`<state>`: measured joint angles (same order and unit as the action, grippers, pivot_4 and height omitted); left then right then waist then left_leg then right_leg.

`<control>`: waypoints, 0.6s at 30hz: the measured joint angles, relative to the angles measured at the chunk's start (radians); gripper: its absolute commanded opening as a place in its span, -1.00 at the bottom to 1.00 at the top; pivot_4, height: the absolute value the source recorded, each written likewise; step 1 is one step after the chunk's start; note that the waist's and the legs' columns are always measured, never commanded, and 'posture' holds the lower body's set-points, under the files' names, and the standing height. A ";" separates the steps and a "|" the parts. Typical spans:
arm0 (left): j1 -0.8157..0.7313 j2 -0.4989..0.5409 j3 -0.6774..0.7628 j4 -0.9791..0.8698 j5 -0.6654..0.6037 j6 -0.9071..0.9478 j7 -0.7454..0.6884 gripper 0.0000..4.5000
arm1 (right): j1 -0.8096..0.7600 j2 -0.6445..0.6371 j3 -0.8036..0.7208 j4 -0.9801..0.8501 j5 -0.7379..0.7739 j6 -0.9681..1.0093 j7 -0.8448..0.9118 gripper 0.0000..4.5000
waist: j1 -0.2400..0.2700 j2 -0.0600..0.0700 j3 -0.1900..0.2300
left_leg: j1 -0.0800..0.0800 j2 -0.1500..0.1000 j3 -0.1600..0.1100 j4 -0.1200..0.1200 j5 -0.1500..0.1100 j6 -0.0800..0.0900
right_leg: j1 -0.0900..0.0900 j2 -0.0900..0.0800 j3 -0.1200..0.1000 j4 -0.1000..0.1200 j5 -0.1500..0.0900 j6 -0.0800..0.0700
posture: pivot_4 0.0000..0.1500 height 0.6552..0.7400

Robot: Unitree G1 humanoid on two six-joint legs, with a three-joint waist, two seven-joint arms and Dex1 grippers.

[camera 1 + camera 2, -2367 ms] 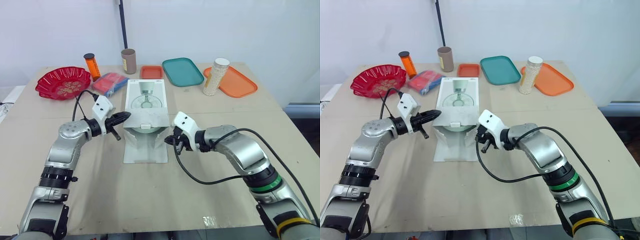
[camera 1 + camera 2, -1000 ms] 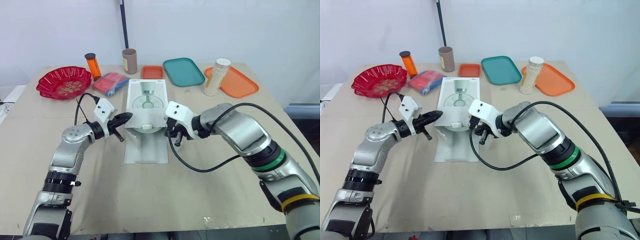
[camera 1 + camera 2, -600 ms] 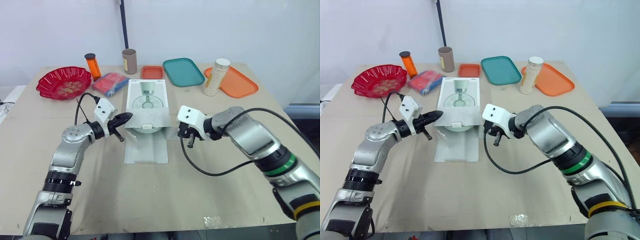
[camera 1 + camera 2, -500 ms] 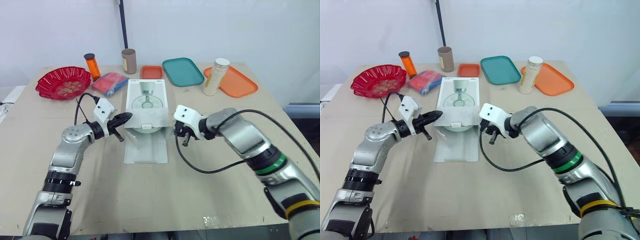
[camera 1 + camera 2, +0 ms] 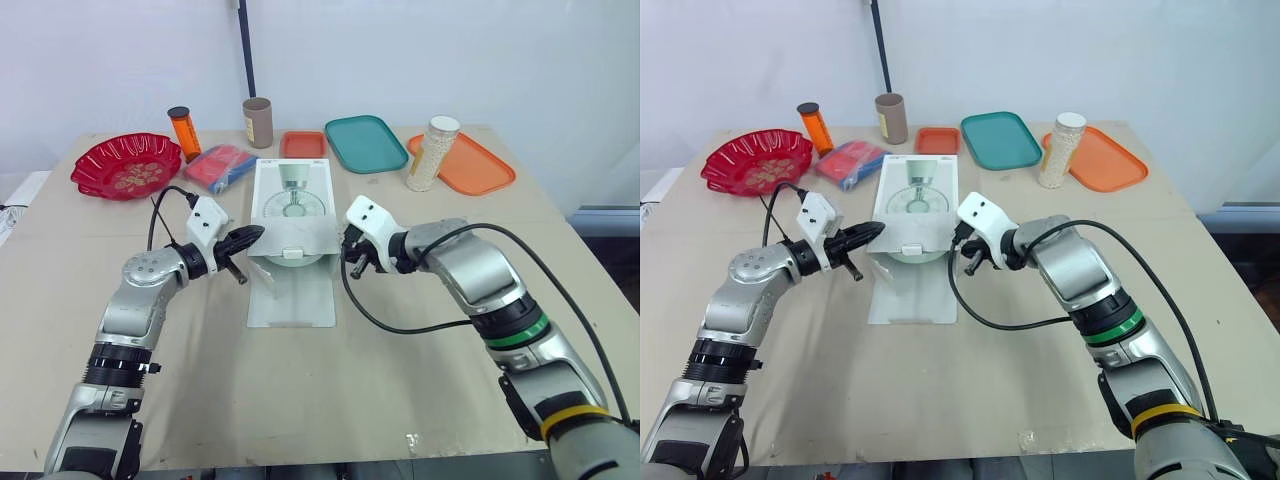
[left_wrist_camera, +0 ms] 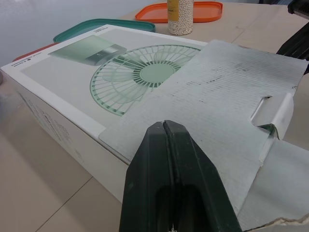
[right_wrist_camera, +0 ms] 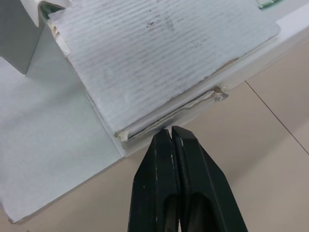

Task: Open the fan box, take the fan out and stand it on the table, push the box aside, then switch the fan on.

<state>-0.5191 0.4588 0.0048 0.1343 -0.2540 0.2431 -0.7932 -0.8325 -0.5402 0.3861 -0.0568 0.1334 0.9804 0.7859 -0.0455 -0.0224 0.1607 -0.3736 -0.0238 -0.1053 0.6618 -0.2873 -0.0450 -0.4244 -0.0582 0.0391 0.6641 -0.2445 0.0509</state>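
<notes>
Fan box point(image 5: 291, 215): one, between two jaws.

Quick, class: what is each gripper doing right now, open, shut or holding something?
Left gripper: shut, holding nothing.
Right gripper: shut, holding nothing.

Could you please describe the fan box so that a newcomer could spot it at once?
On the table, look at the middle, just nearer than the small orange tray. The box lies flat there, one opened flap spread on the table. Unlike its colourful neighbours, it is white with a pale green fan printed on top.
</notes>
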 measured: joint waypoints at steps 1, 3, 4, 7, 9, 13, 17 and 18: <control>0.000 0.000 -0.001 0.000 0.000 0.000 0.000 -1.00 | 0.005 -0.008 0.000 -0.009 0.002 0.000 0.006 -0.99 | 0.000 0.000 0.000 | 0.000 0.000 0.000 0.000 0.000 0.000 | 0.000 0.000 0.000 0.000 0.000 0.000 | 1.00 1.00; -0.001 -0.001 -0.002 0.000 0.001 -0.001 0.000 -1.00 | 0.020 -0.041 0.000 -0.044 0.012 -0.003 0.035 -0.99 | 0.000 0.000 0.000 | 0.000 0.000 0.000 0.000 0.000 0.000 | 0.000 0.000 0.000 0.000 0.000 0.000 | 1.00 1.00; -0.002 -0.002 -0.004 0.001 0.001 -0.001 0.000 -1.00 | 0.027 -0.062 0.000 -0.062 0.019 -0.006 0.055 -0.99 | 0.000 0.000 0.000 | 0.000 0.000 0.000 0.000 0.000 0.000 | 0.000 0.000 0.000 0.000 0.000 0.000 | 1.00 1.00; -0.002 -0.003 -0.005 0.000 0.001 -0.002 0.000 -1.00 | 0.050 -0.143 0.000 -0.123 0.049 -0.031 0.139 -0.99 | 0.000 0.000 0.000 | 0.000 0.000 0.000 0.000 0.000 0.001 | 0.000 0.000 0.000 0.000 0.000 0.000 | 1.00 1.00; -0.001 -0.002 -0.005 0.000 0.001 -0.002 0.000 -1.00 | 0.059 -0.172 -0.003 -0.158 0.071 -0.045 0.180 -0.99 | 0.000 0.000 0.000 | 0.000 0.000 0.000 0.000 0.000 0.000 | 0.000 0.000 0.000 0.000 0.000 0.000 | 1.00 1.00; 0.004 0.000 -0.004 -0.003 0.001 -0.003 0.000 -1.00 | 0.074 -0.177 -0.015 -0.203 0.127 -0.062 0.227 -0.99 | 0.000 0.000 0.000 | 0.001 0.000 0.000 0.000 0.000 0.001 | 0.001 0.000 0.000 0.000 0.000 0.000 | 1.00 1.00; 0.013 0.004 -0.002 -0.017 0.000 0.000 0.000 -1.00 | 0.070 -0.121 -0.074 -0.209 0.179 -0.059 0.224 -0.99 | 0.000 0.000 0.000 | 0.001 0.000 0.000 0.000 0.000 0.000 | 0.001 0.000 0.000 0.000 0.000 0.000 | 1.00 1.00; 0.015 0.007 0.000 -0.019 0.000 0.001 0.000 -1.00 | 0.057 -0.089 -0.091 -0.194 0.193 -0.054 0.209 -0.99 | -0.001 0.000 0.000 | 0.001 0.001 0.000 0.000 0.000 0.000 | 0.001 0.000 0.000 0.000 0.000 0.000 | 1.00 1.00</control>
<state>-0.5039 0.4657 0.0045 0.1157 -0.2536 0.2439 -0.7932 -0.7750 -0.6291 0.2949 -0.2504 0.3259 0.9265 0.9947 -0.0460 -0.0224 0.1606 -0.3727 -0.0233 -0.1051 0.6620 -0.2875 -0.0446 -0.4233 -0.0577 0.0391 0.6639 -0.2445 0.0509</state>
